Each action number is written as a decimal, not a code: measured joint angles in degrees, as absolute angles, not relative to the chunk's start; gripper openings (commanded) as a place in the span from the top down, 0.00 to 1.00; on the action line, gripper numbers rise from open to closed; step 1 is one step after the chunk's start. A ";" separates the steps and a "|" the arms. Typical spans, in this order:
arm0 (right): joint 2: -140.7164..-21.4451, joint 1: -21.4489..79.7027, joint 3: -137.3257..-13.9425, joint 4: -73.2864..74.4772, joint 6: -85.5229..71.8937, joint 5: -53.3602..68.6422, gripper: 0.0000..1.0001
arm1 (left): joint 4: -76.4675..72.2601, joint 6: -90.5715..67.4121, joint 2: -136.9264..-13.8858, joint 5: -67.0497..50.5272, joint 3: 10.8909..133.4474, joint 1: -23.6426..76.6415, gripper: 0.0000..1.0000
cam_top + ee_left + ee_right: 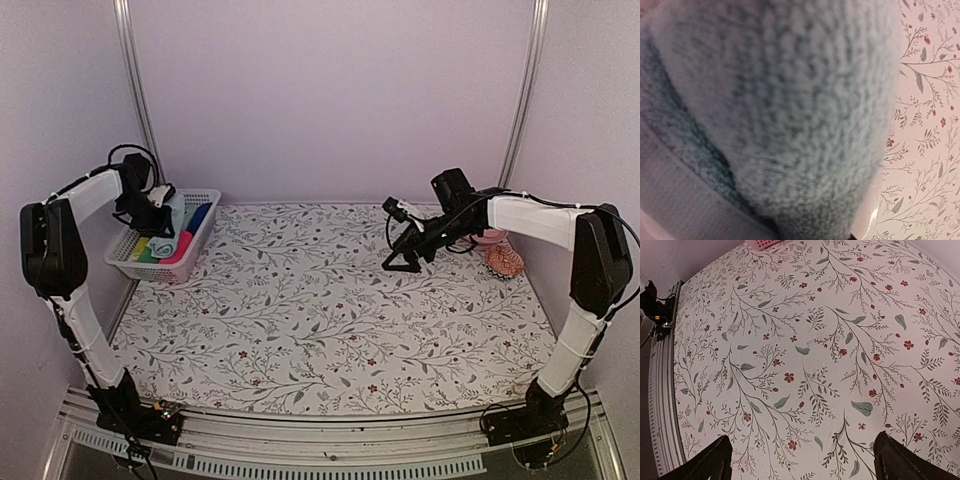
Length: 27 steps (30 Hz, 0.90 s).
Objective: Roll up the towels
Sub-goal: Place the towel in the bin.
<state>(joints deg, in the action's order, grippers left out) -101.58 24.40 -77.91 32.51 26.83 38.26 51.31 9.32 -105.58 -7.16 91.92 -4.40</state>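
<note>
Pale blue towel (780,115), left gripper (158,214) clamping it

Left arm (88,192) and right arm (530,218): white link covers, black joints, black bases (135,412), thin black cables (130,150) at the wrists. Right gripper (802,457): fingers (710,462) matte black.

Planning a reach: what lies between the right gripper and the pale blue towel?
Top view: bare tablecloth from right gripper, then basket wall and dark blue roll before the pale blue towel.
</note>
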 measured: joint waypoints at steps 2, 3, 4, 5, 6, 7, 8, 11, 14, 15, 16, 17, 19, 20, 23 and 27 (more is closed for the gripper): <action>-101.58 24.40 -77.91 32.51 26.87 38.26 0.01 | 52.82 10.02 -107.11 -6.48 92.53 -5.06 1.00; -101.58 24.40 -77.91 32.51 26.89 38.26 0.01 | 53.39 10.41 -107.59 -6.13 92.77 -5.08 1.00; -101.58 24.40 -77.91 32.51 26.89 38.26 0.01 | 53.95 10.85 -108.03 -5.82 93.06 -5.02 1.00; -101.58 24.40 -77.91 32.51 26.89 38.26 0.01 | 54.57 11.14 -108.51 -5.61 93.49 -4.93 1.00; -101.58 24.40 -77.91 32.51 26.92 38.26 0.01 | 55.07 11.35 -108.97 -5.50 93.97 -4.89 1.00; -101.58 24.40 -77.91 32.53 26.94 38.26 0.01 | 55.57 11.57 -109.69 -5.52 94.72 -4.86 1.00; -101.58 24.40 -77.91 32.51 26.98 38.26 0.01 | 55.86 11.79 -110.52 -5.54 95.37 -4.80 1.00; -101.60 24.40 -77.91 32.53 27.05 38.24 0.01 | 56.75 11.99 -113.23 -5.50 96.40 -4.60 1.00; -101.65 24.40 -77.91 32.51 27.05 38.24 0.01 | 57.63 12.01 -115.44 -5.50 96.38 -3.88 1.00; -101.69 24.40 -77.91 32.53 27.05 38.24 0.01 | 57.69 11.99 -115.66 -5.50 96.38 -3.57 1.00; -101.75 24.40 -77.91 32.53 27.05 38.24 0.01 | 57.74 11.99 -115.66 -5.50 96.38 -3.36 1.00; -101.82 24.43 -77.91 32.53 27.07 38.26 0.01 | 57.89 11.99 -115.63 -5.52 96.44 -3.16 0.93; -102.06 24.43 -77.91 32.51 27.07 38.26 0.01 | 58.02 11.99 -115.66 -5.50 96.60 -3.01 0.71; -102.26 24.43 -77.91 32.53 27.09 38.26 0.01 | 58.06 11.97 -115.68 -5.43 96.60 -3.01 0.61; -102.63 24.45 -77.91 32.62 27.20 38.24 0.01 | 58.22 11.86 -115.87 -4.84 96.75 -2.96 0.48; -102.63 24.56 -77.91 32.67 27.31 38.24 0.01 | 58.70 11.14 -116.42 -3.25 97.03 -2.55 0.37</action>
<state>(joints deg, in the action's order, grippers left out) -102.63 24.56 -77.91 32.67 27.31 38.24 58.70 11.14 -116.42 -3.25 97.03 -2.55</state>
